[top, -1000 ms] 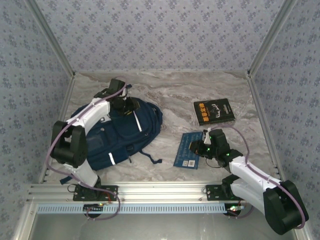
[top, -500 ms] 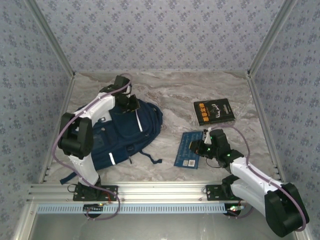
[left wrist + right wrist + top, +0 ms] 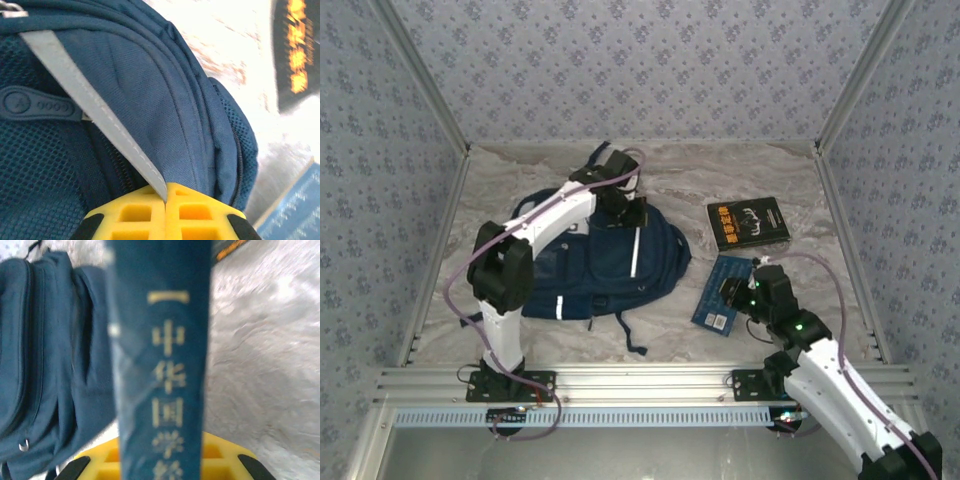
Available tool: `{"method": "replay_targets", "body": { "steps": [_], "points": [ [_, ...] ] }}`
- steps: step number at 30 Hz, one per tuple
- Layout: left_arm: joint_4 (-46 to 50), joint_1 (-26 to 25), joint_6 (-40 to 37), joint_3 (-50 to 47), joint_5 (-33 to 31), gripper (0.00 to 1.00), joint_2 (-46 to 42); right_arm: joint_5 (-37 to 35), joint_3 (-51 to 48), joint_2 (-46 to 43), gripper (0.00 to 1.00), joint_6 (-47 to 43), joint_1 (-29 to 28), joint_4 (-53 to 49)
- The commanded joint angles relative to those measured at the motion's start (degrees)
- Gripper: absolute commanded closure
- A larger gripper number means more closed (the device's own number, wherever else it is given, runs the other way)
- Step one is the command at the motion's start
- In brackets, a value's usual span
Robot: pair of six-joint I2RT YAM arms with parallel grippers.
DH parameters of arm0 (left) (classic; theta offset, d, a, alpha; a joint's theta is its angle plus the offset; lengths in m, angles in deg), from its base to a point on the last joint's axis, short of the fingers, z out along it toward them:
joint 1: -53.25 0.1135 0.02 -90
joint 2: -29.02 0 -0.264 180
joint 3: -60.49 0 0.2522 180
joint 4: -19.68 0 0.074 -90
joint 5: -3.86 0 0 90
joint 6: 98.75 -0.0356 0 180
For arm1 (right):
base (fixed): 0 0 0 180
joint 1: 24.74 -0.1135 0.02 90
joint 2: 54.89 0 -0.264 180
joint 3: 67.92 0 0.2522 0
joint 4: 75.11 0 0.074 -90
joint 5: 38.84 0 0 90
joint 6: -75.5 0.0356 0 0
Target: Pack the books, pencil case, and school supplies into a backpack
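Backpack (image 3: 590,275) shifted right, long axis crosswise.

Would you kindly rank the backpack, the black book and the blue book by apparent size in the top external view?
1. backpack, clearly largest.
2. black book and blue book look alike; the right gripper partly covers the blue one, so no ranking.

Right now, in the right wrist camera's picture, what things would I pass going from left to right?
backpack → blue book → black book
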Motion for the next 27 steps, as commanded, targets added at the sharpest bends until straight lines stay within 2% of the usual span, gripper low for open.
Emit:
{"method": "replay_targets", "body": {
  "steps": [1,3,5,8,10,14,18,23,27],
  "points": [
    [1.7,-0.4,-2.2,1.8,8.1,1.0,-6.3,-10.8,6.9,-3.1,1.0,-1.5,-0.8,-11.8],
    [3.2,-0.4,-3.8,1.7,9.2,1.0,-10.4,-12.8,9.9,-4.7,1.0,-3.1,-1.4,-14.7],
    [6.3,-0.2,-6.4,2.9,9.8,1.0,-14.0,-12.0,12.4,-6.2,1.0,-5.1,-2.1,-15.2],
    [13.1,1.1,-10.4,6.2,8.7,1.0,-17.8,-7.8,15.4,-7.5,1.0,-6.3,-2.8,-13.3],
    [15.6,3.5,-12.2,7.4,10.2,1.0,-20.0,-2.2,16.3,-7.9,1.0,-5.9,-3.0,-9.7],
    [14.1,9.1,-12.6,6.8,20.1,1.0,-22.8,10.1,13.4,-7.8,1.0,-1.1,-3.1,2.3],
    [14.0,10.7,-13.5,8.6,27.8,1.0,-21.5,17.7,6.4,-6.2,1.0,6.7,-3.8,18.0],
    [16.5,10.9,-15.0,14.1,32.1,1.0,-17.7,19.8,0.9,1.7,1.0,13.5,-6.9,35.1],
    [17.0,11.6,-15.0,17.5,33.4,1.0,-16.6,18.5,0.5,10.1,1.0,15.6,-10.5,43.1]
  ]
}}
